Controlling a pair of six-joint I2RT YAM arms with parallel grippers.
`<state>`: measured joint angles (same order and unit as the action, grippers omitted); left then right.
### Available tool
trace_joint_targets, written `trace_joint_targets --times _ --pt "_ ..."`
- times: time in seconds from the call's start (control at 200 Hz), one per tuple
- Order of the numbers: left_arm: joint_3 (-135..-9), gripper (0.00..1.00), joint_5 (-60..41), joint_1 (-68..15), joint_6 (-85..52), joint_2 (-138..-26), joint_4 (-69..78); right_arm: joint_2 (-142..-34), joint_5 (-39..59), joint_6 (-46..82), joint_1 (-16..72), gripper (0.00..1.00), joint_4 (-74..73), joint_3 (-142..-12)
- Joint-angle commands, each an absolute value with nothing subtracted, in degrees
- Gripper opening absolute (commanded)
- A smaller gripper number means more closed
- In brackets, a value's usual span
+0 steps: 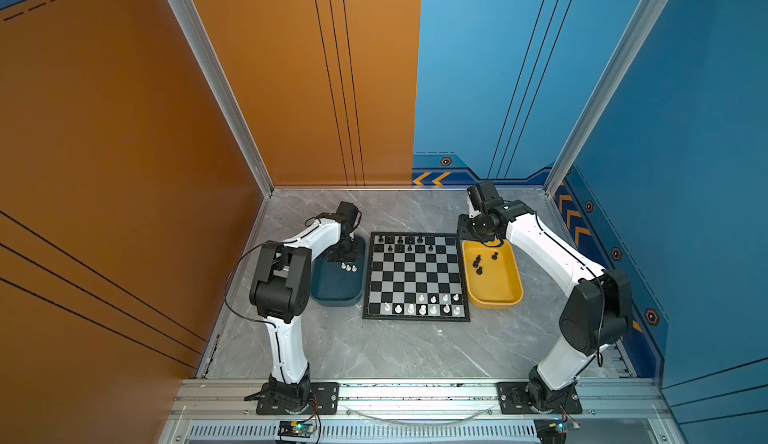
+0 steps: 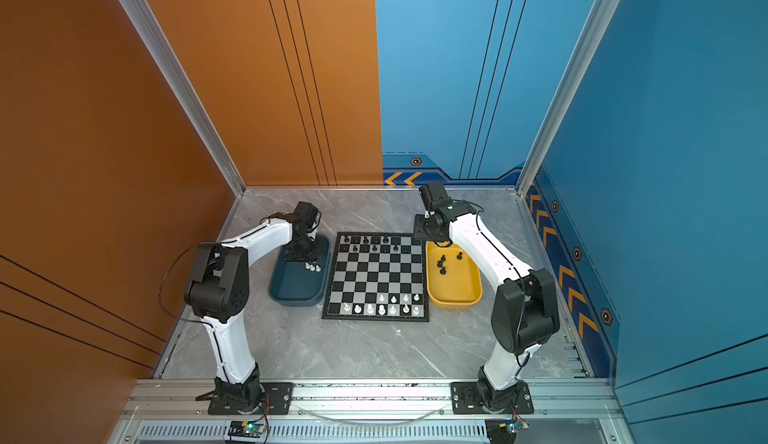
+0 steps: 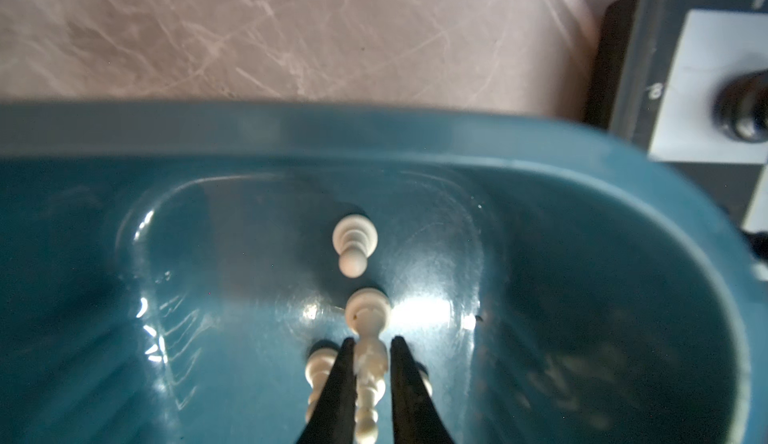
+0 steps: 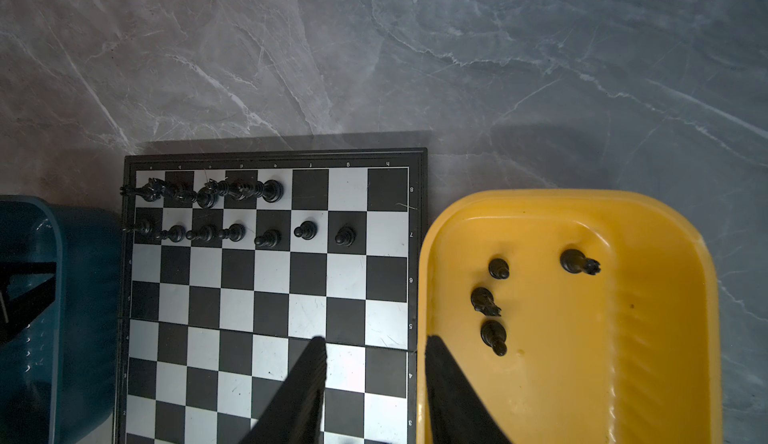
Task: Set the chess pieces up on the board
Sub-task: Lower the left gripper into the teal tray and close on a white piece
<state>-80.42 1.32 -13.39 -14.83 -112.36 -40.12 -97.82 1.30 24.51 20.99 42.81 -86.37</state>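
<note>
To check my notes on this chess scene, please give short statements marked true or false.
1. Four black pieces are in the yellow tray. True.
2. The right gripper holds a black piece. False: its jaws are open and empty.
3. The jaws of the left gripper flank a white piece in the blue tray. True.
4. White pieces stand in the board's far rows. False: black ones stand there; white ones stand in the near rows.
</note>
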Motion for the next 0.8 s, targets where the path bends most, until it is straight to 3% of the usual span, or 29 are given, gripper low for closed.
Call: trace_joint_targets --times 0.0,0.426,0.796 --pt "-81.6 0.15 2.5 -12.8 -14.9 -113.5 -41.3 -98.4 1.6 25.6 20.7 0.41 42.5 -86.8" --pt "-81.6 0.04 2.5 -13.1 -14.8 -113.0 -41.3 -98.2 1.8 25.7 20.9 0.4 42.5 -86.6" --pt "-80.9 0.02 2.5 -13.5 -14.3 -108.4 -42.4 -98.2 2.2 25.8 21.3 0.39 42.5 -86.4"
